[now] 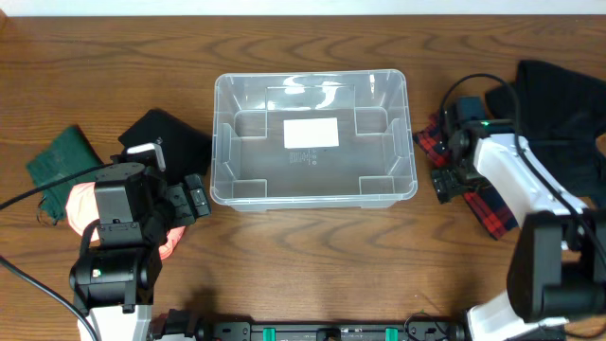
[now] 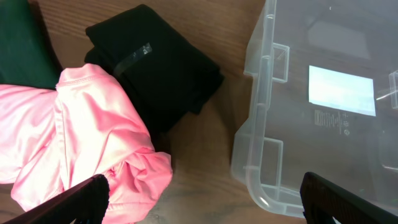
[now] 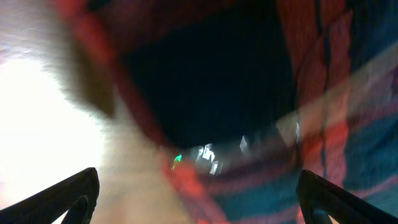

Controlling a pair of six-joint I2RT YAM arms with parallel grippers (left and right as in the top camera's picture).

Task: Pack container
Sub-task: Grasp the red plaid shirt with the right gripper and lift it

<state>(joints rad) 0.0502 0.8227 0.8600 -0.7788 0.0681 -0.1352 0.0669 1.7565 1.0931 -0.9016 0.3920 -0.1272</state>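
A: Brown wooden table [image 1: 303,275], a white strip behind it. Where's the bin [image 1: 312,201]?

B: Mid-table, between the two arms, upright and open-topped. It has nothing inside; only the white label [image 1: 311,133] shows on its base.

A: How would it handle?

B: My guess is light and fairly stiff, with thin clear walls that would flex if squeezed. The smooth plastic looks slippery. The thick rim is the place to pinch if it needs shifting, ideally at the middle of a short side.

A: And the grippers?

B: The left gripper [image 2: 202,199] has its fingers wide apart and holds nothing. It hangs over the pink garment [image 2: 81,137], just beside the bin's left wall, with a folded black cloth [image 2: 161,68] further back.

A: The right one?

B: The right gripper [image 3: 198,196] also has its fingers spread. Its view is blurred and pressed close to the plaid cloth [image 1: 488,204], right of the bin. I can't tell if it touches.

A: The cloths?

B: Soft and limp. Bunch them from above.
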